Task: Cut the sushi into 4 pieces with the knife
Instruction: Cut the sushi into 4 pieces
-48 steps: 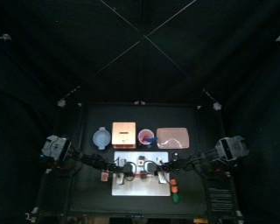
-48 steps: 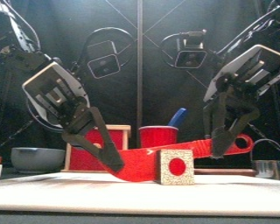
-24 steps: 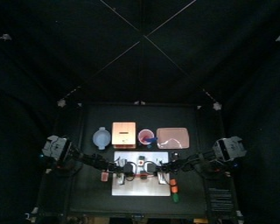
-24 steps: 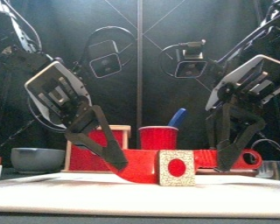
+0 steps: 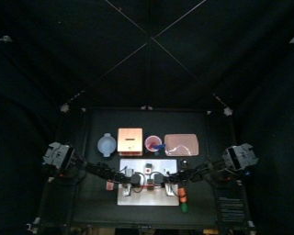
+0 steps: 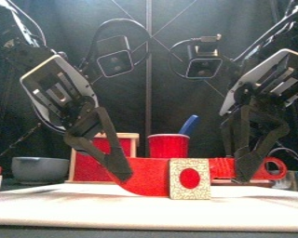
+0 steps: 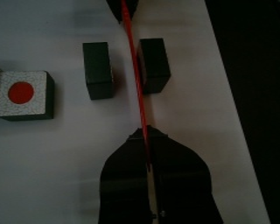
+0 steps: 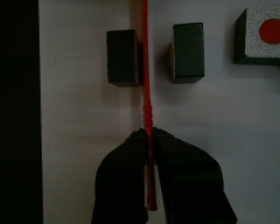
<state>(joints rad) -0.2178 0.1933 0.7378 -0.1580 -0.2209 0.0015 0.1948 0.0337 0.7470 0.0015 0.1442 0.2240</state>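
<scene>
L gripper (image 7: 143,140) & R gripper (image 8: 149,138) both clenched on red knife (image 6: 149,173), prob. between sushi pieces (image 7: 98,68).

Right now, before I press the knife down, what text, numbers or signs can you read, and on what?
No words, numbers or brands are readable anywhere.
Only mark: a plain red dot on the speckled white end of the sushi piece on the white cutting board.
The red knife and red cup show no print.
</scene>
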